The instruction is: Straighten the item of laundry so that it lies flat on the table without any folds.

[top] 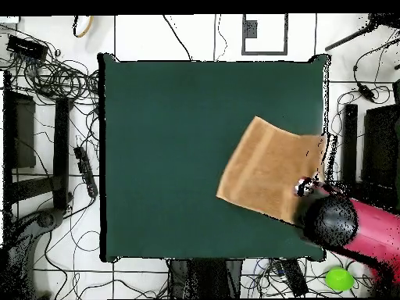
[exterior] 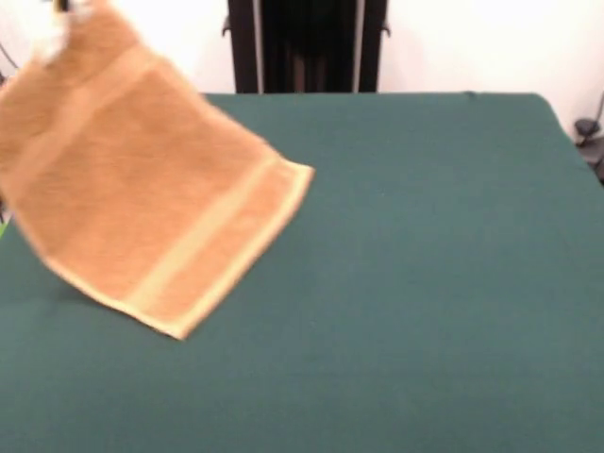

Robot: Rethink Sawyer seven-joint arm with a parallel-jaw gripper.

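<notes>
The orange-tan towel (exterior: 142,208) hangs in the air over the left side of the dark green table (exterior: 425,283), spread open with a stripe band near its lower right edge. My gripper (exterior: 55,24) shows only as a pale blur at the top left, shut on the towel's upper left edge. In the overhead view the towel (top: 266,168) sits over the table's (top: 164,141) right side. There the gripper (top: 305,187) is at its edge nearest the red arm (top: 367,238). Part of the towel runs past the left edge of the front view.
The black pedestal (exterior: 307,47) stands behind the table's far edge. Cables (top: 55,78) and black equipment (top: 31,148) lie on the floor to the left of the table. A small green object (top: 338,279) lies on the floor near the arm.
</notes>
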